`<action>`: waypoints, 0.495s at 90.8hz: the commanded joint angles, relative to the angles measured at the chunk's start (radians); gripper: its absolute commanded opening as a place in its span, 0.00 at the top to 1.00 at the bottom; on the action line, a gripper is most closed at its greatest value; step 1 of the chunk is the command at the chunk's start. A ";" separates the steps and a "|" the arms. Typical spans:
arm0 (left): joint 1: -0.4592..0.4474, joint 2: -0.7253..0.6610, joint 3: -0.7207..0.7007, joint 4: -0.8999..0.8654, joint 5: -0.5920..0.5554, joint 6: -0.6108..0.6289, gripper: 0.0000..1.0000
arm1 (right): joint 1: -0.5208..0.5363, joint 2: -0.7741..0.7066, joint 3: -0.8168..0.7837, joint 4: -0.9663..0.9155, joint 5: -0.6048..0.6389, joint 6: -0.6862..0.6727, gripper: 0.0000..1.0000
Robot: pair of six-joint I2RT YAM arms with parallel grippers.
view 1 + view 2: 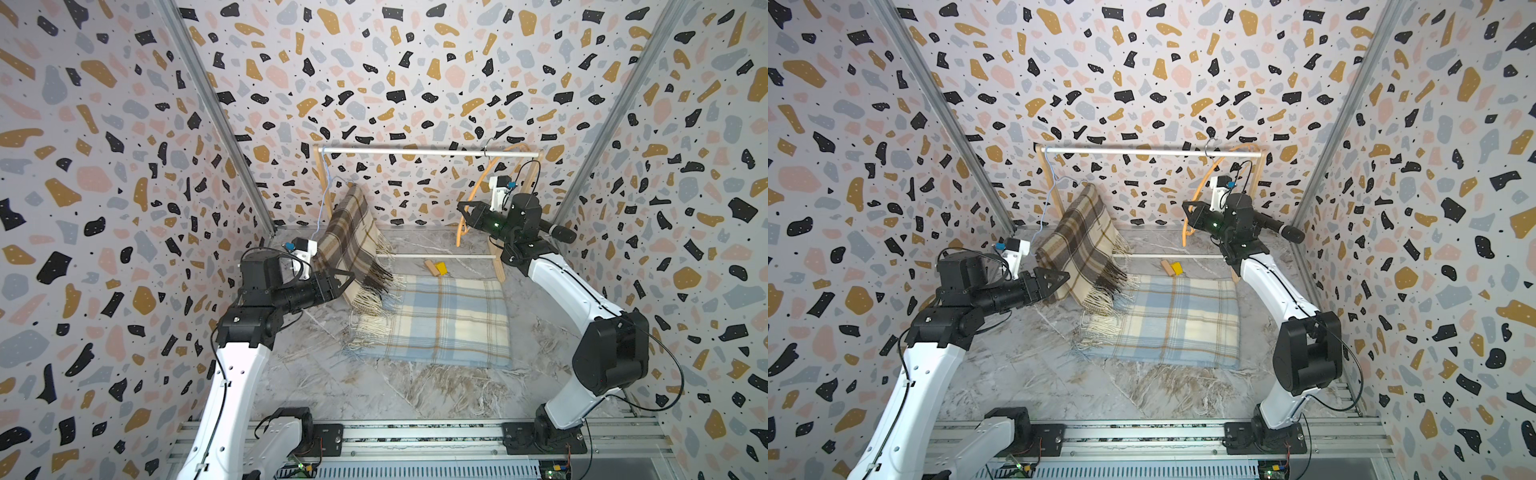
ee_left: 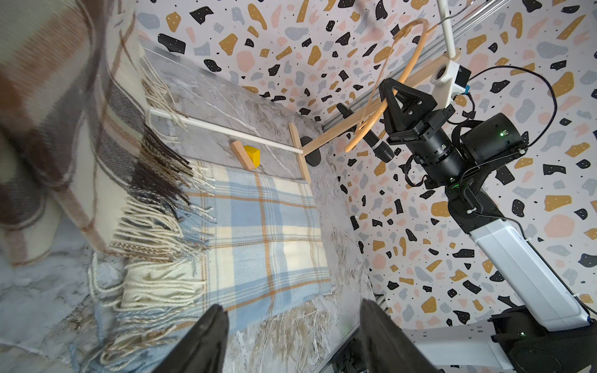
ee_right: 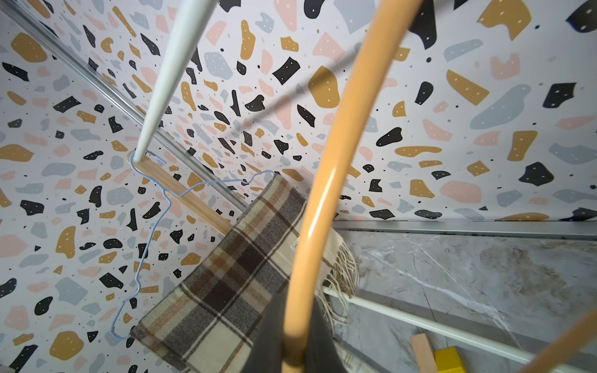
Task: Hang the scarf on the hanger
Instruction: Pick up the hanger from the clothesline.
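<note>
1. The hanger, hooked on the rail, is clamped by the right gripper.
2. The blue scarf lies flat on the table; the left gripper is open, empty.
3. The hanger should be held steady, not twisted.

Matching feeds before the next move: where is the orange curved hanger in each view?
Both top views: orange curved hanger hangs at the white rail's right end.
Left wrist: in the right gripper, beyond the blue plaid scarf.
Right wrist: close foreground, crossing the brown plaid scarf.
Shared landmark: small yellow block, in all four.
</note>
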 commanded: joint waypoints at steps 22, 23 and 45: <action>-0.074 0.033 0.073 -0.018 -0.054 0.055 0.33 | 0.019 -0.094 -0.121 0.087 -0.052 -0.068 0.99; -0.078 0.033 0.075 -0.021 -0.056 0.057 0.33 | 0.021 -0.098 -0.133 0.088 -0.052 -0.071 0.99; -0.177 0.080 0.117 -0.031 -0.110 0.071 0.33 | 0.054 -0.216 -0.348 0.107 -0.057 -0.152 0.99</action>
